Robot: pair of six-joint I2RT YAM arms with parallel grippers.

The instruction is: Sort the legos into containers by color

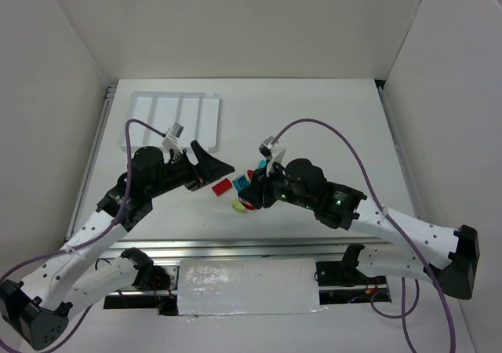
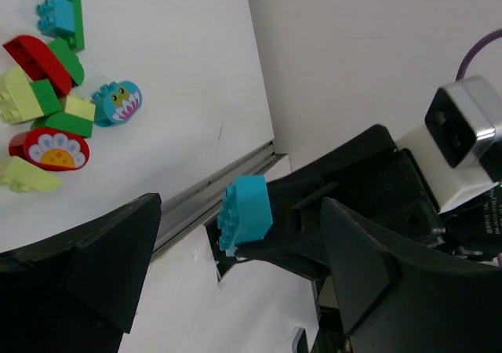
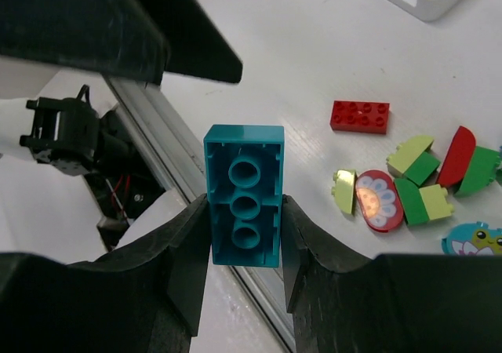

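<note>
My right gripper (image 3: 245,212) is shut on a teal-blue lego brick (image 3: 245,192) and holds it above the table, its hollow underside facing the camera. In the top view this gripper (image 1: 248,185) is at the table's middle. My left gripper (image 1: 223,167) is open and empty, just left of it. In the left wrist view the held brick (image 2: 245,212) shows between the spread fingers (image 2: 110,259), touching neither. Loose legos (image 3: 408,184) in red, green, yellow-green and teal lie on the table; they also show in the left wrist view (image 2: 51,86). The white four-compartment tray (image 1: 176,96) stands at the far left.
A red brick (image 1: 223,186) and a yellow-green piece (image 1: 238,205) lie between the grippers near the front. A metal rail (image 1: 235,247) runs along the table's near edge. White walls enclose the table on three sides.
</note>
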